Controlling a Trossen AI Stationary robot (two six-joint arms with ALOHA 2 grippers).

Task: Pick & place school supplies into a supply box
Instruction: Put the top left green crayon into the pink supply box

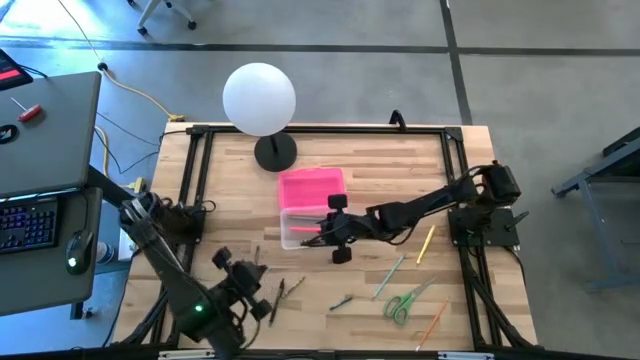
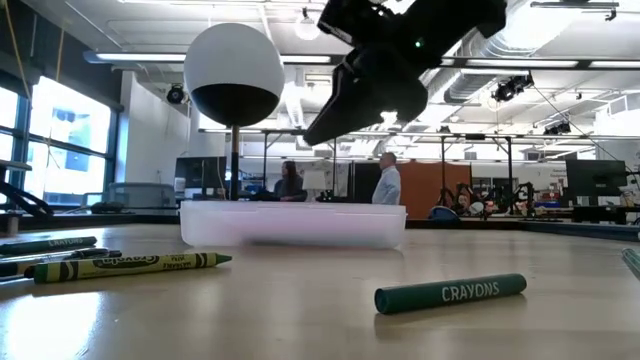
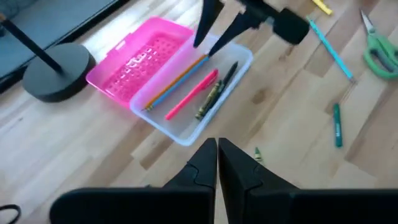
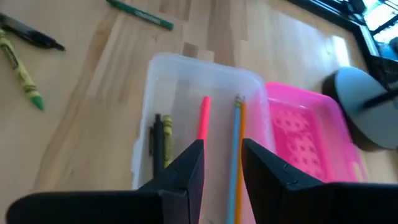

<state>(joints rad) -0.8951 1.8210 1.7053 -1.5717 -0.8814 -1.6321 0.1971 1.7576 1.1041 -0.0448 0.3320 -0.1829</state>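
The supply box (image 1: pixel 300 228) is a clear tray with its pink lid (image 1: pixel 312 187) lying open on the far side. Inside it lie an orange pencil (image 3: pixel 180 78), a pink pen (image 3: pixel 193 93), a dark pen (image 3: pixel 225 76) and a yellow-green crayon (image 3: pixel 208 99). My right gripper (image 4: pixel 222 155) hovers open over the tray's right end (image 1: pixel 318 230), with nothing between its fingers. My left gripper (image 3: pixel 216 155) is shut and holds nothing, up in the air near the table's front left (image 1: pixel 262 285). More school supplies lie loose on the wood.
Green-handled scissors (image 1: pixel 403 302), a teal pencil (image 1: pixel 388 277), a yellow pencil (image 1: pixel 425 243), an orange pencil (image 1: pixel 432 322) and a green crayon (image 1: pixel 342 300) lie right of centre. Pens and a crayon (image 1: pixel 275 293) lie near my left gripper. A white globe lamp (image 1: pixel 260 100) stands behind the box.
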